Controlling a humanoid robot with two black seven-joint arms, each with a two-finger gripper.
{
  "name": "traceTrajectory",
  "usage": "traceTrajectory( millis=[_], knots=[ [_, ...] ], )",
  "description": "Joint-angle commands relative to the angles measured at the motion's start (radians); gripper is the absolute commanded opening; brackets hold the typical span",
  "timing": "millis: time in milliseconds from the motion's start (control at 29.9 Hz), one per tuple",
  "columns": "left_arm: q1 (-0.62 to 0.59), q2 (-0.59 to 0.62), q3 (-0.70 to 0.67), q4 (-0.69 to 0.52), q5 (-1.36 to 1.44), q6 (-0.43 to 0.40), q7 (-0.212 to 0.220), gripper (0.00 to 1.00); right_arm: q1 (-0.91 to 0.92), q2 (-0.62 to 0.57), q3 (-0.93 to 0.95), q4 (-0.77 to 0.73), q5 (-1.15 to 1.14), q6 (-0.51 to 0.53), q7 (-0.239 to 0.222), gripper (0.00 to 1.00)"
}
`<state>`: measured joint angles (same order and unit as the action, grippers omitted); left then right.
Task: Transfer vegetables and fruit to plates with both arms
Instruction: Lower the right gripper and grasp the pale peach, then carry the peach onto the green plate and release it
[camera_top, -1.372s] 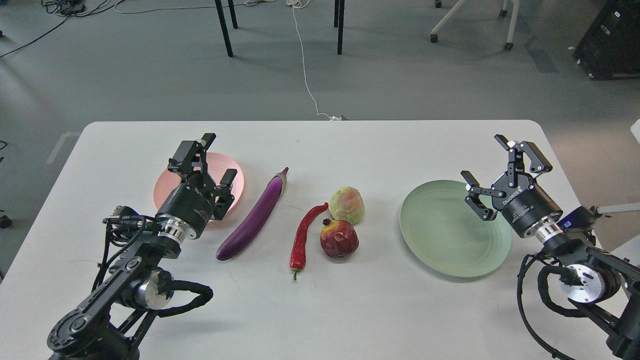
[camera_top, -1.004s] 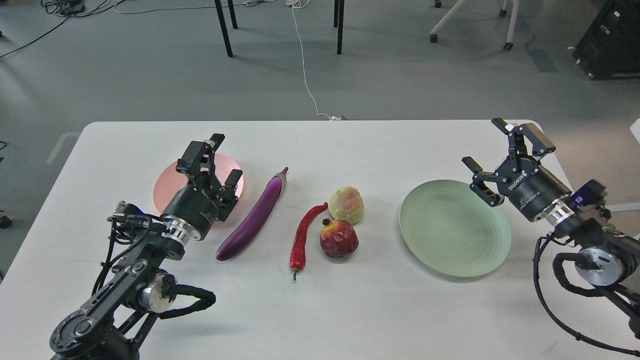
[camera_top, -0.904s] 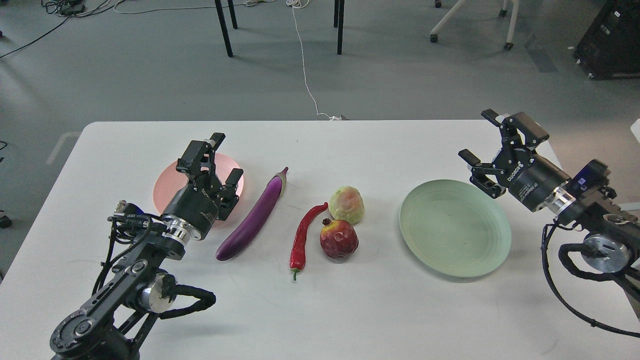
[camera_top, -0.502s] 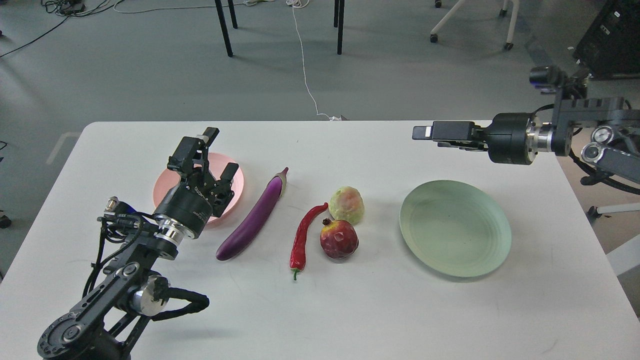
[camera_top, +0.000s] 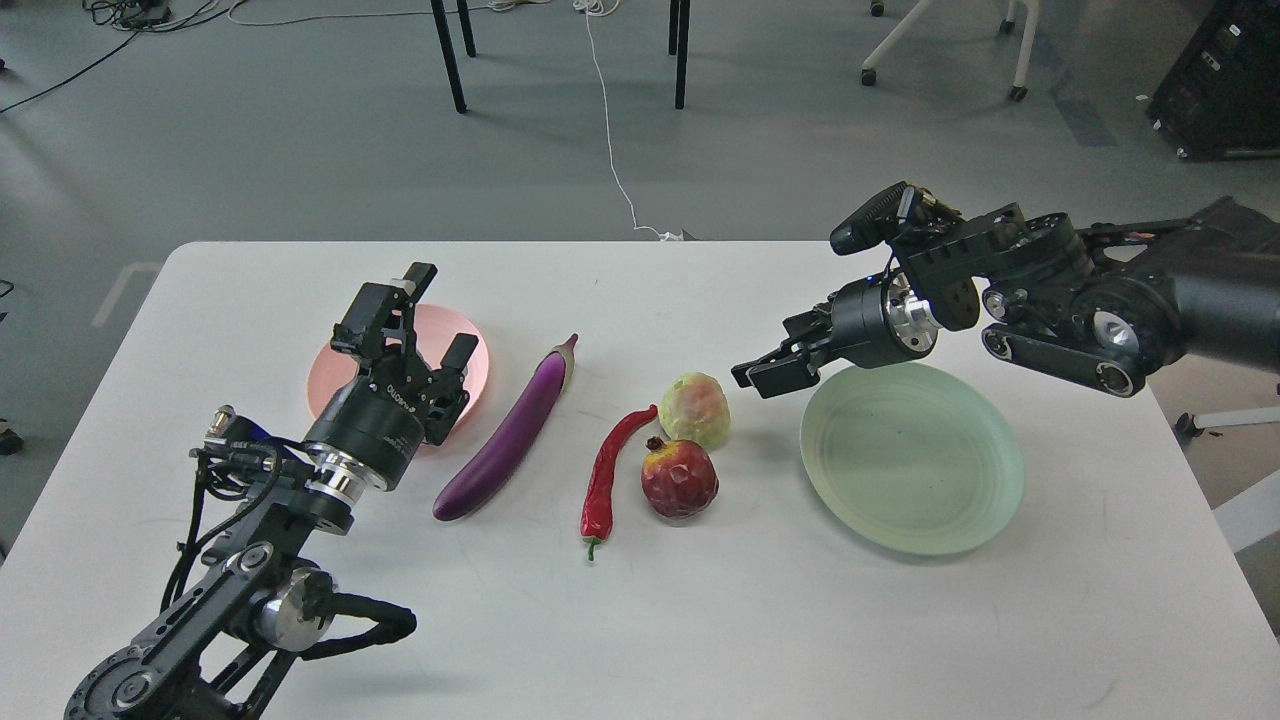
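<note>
A purple eggplant (camera_top: 510, 435), a red chili pepper (camera_top: 605, 475), a dark red pomegranate (camera_top: 679, 479) and a yellow-green round fruit (camera_top: 694, 409) lie in the middle of the white table. The pink plate (camera_top: 474, 350) is at the left and the pale green plate (camera_top: 915, 460) at the right; both are empty. My left gripper (camera_top: 420, 328) is open and empty, above the pink plate, left of the eggplant. My right gripper (camera_top: 765, 372) is open and empty, pointing down-left, just right of the yellow-green fruit, beside the green plate's far left rim.
The white table (camera_top: 700, 620) ends at its far edge near the top of the view. Beyond it are grey floor, black table legs (camera_top: 447, 55), a white cable (camera_top: 610, 130) and a chair base (camera_top: 940, 45). Bare table lies in front of the produce.
</note>
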<state>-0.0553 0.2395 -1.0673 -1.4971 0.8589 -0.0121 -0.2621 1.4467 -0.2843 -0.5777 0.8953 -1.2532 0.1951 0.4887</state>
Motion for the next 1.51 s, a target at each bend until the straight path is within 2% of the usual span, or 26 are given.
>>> traceTrajectory(
  millis=[0, 636, 837, 937, 1105, 1205, 1372, 1473],
  knots=[
    [0.009, 0.000, -0.003, -0.003, 0.000, 0.001, 0.000, 0.98, 0.000, 0.046, -0.025, -0.028, 0.001, 0.000, 0.000, 0.99],
    [0.041, 0.000, -0.010, -0.017, 0.002, 0.001, 0.000, 0.98, -0.066, 0.203, -0.079, -0.162, 0.006, -0.085, 0.000, 0.98],
    [0.041, 0.001, -0.011, -0.017, 0.002, 0.001, 0.000, 0.98, -0.095, 0.220, -0.097, -0.187, 0.008, -0.103, 0.000, 0.94],
    [0.041, 0.001, -0.013, -0.017, 0.002, 0.001, 0.000, 0.98, -0.097, 0.221, -0.113, -0.188, 0.009, -0.106, 0.000, 0.87],
    [0.041, 0.001, -0.013, -0.017, 0.002, 0.000, 0.000, 0.98, -0.097, 0.221, -0.128, -0.188, 0.009, -0.106, 0.000, 0.62],
    [0.041, 0.000, -0.013, -0.017, 0.002, 0.000, 0.000, 0.98, -0.095, 0.220, -0.136, -0.187, 0.009, -0.105, 0.000, 0.49],
    [0.041, 0.001, -0.014, -0.017, 0.002, 0.000, 0.000, 0.98, -0.069, 0.200, -0.137, -0.174, 0.011, -0.106, 0.000, 0.49],
    [0.040, 0.000, -0.014, -0.017, 0.002, 0.000, 0.000, 0.98, 0.001, 0.128, -0.137, -0.127, 0.011, -0.103, 0.000, 0.49]
  ],
)
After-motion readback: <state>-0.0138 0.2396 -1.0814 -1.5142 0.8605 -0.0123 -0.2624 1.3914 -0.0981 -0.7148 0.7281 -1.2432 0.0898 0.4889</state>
